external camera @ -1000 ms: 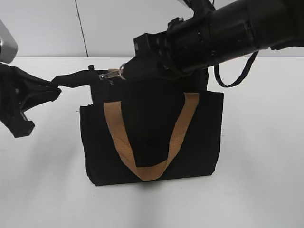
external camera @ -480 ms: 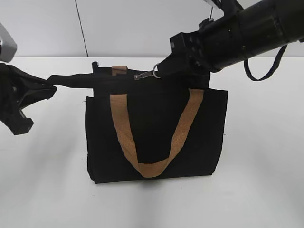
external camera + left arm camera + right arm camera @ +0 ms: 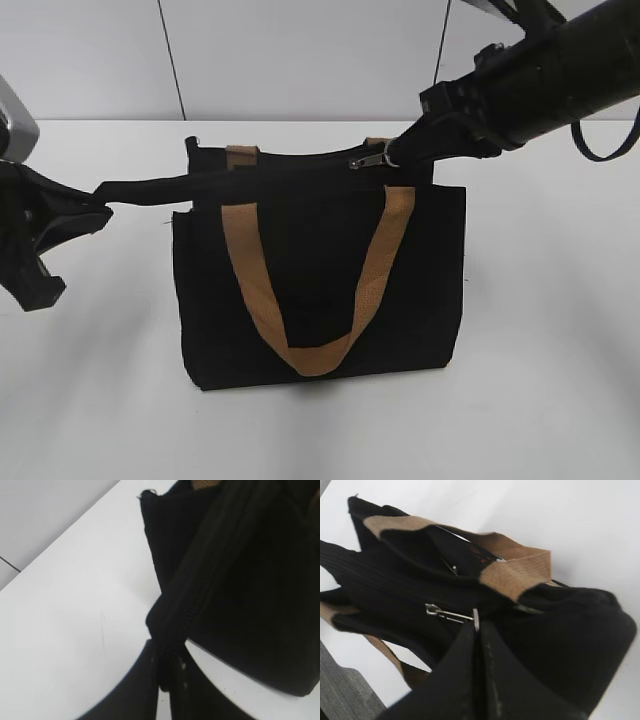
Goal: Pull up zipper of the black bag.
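The black bag [image 3: 320,290] stands upright on the white table, with tan webbing handles [image 3: 310,355] hanging down its front. The silver zipper [image 3: 370,158] sits on the top track, right of the middle. My right gripper [image 3: 398,152] is shut on the zipper's ring pull tab [image 3: 476,620]; the slider [image 3: 434,610] shows just beyond the fingertips [image 3: 477,630]. My left gripper [image 3: 100,208] is shut on the black fabric tail [image 3: 165,645] at the bag's left end of the zipper track and holds it stretched out to the left.
The white table [image 3: 560,350] surrounds the bag. A pale wall with dark seams [image 3: 170,60] rises behind. The right arm's black body and a looped cable [image 3: 600,140] hang over the back right.
My right gripper has drawn the zipper slider to the right along the top of the bag, from near the left end to right of the middle. The left gripper keeps hold of the tail.
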You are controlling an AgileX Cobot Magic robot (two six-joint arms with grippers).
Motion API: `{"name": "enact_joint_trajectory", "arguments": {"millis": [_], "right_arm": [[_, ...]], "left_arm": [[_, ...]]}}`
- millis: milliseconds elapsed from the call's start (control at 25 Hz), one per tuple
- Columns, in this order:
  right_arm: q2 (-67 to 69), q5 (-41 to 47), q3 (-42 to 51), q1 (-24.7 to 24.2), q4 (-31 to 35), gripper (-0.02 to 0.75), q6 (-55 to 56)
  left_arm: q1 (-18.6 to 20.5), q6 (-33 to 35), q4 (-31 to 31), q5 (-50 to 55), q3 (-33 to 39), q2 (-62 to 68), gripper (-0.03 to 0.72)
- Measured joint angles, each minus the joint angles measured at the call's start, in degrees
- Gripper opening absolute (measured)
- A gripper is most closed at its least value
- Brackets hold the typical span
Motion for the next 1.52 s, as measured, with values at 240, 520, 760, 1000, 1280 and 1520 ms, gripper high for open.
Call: {"name": "enact_joint_trajectory", "arguments": {"millis": [240,520,760,1000,1280,1520], "right_arm": [[-0.06,2.53,0.0,-4.78,-4.59,-0.001,0.06],[-0.06,5.66,-0.05,-6.38,-5.23,-0.001,-0.06],[-0.17,5.95,-0.05,-6.38,-5.41,0.011,-0.44],[-3.31,4.99,-0.05,-7.2,-8.32,0.335,-2.32],[-8.63,4.87,-0.05,-7.26,-9.52,0.445,-5.07],[-12.02,3.7,-0.05,-7.26,-18.49,0.447,-7.91]], "left_arm": [[0.0,0.0,0.17,-0.25,0.0,0.0,0.014],[-0.05,0.0,0.17,0.36,0.0,0.0,0.014],[-0.05,0.0,0.17,0.36,0.0,0.0,0.014],[0.07,0.0,-1.07,-0.93,0.04,-0.27,0.078],[0.12,-0.12,-11.65,-3.09,0.04,-2.44,0.474],[0.16,-6.59,-14.9,-3.98,0.04,-6.55,0.528]]}}
